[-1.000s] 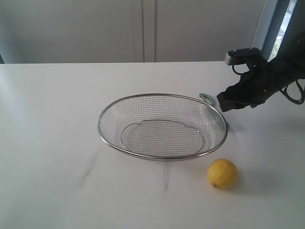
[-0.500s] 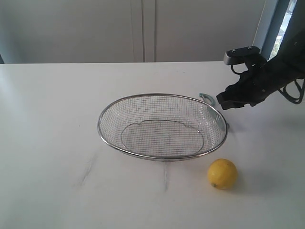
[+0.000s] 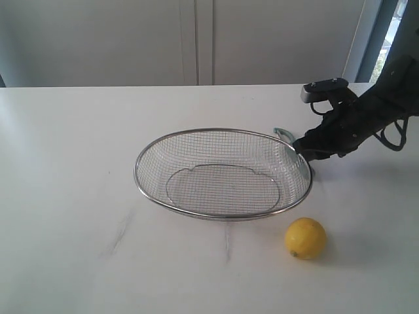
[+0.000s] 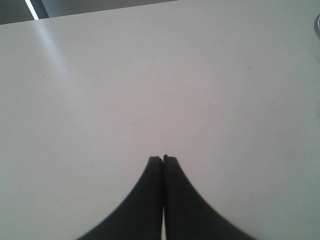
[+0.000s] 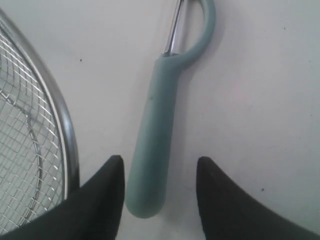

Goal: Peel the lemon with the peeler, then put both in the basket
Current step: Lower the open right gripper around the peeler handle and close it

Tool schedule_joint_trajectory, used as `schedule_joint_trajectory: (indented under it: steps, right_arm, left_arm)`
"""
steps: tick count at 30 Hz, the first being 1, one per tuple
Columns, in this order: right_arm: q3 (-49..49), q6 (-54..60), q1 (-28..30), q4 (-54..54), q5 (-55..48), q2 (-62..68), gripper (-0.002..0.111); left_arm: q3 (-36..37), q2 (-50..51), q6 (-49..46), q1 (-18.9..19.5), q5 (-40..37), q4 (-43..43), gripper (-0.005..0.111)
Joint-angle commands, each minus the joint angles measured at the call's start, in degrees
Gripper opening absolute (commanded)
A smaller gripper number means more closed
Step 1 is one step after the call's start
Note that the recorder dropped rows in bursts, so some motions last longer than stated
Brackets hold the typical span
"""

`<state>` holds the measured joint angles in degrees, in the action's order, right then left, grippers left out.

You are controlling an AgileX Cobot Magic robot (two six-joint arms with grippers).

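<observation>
The pale teal peeler (image 5: 156, 135) lies flat on the white table just beyond the basket's far right rim; its hooked head (image 3: 283, 133) and butt end show past the rim in the exterior view, the handle between them through the mesh. My right gripper (image 5: 159, 162) is open, its fingers either side of the handle's butt end without touching it, low at the basket's rim (image 3: 308, 149). The yellow lemon (image 3: 305, 237) sits on the table in front of the wire-mesh basket (image 3: 163, 144), to its right. My left gripper (image 4: 162, 159) is shut on nothing, over bare table, and does not show in the exterior view.
The basket's steel rim (image 5: 64, 120) runs close beside one right finger. The white table (image 3: 65, 196) spreads left of the basket. A pale wall stands behind.
My right gripper has dropped and moved left toward the peeler at the basket's far rim. The lemon, basket and peeler have not moved.
</observation>
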<state>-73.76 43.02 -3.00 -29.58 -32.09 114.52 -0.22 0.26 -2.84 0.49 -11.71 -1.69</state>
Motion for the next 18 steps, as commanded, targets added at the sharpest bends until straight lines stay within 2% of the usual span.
schedule_joint_trajectory:
  steps: [1,18]
  right_arm:
    - [-0.45,1.58,0.03,0.29,0.75,-0.09,0.044]
    - [-0.45,3.34,-1.59,-0.19,3.14,0.28,0.044]
  left_arm:
    - [0.22,-0.26,0.01,0.00,0.07,0.03,0.000]
    - [0.22,-0.26,0.01,0.00,0.07,0.03,0.000]
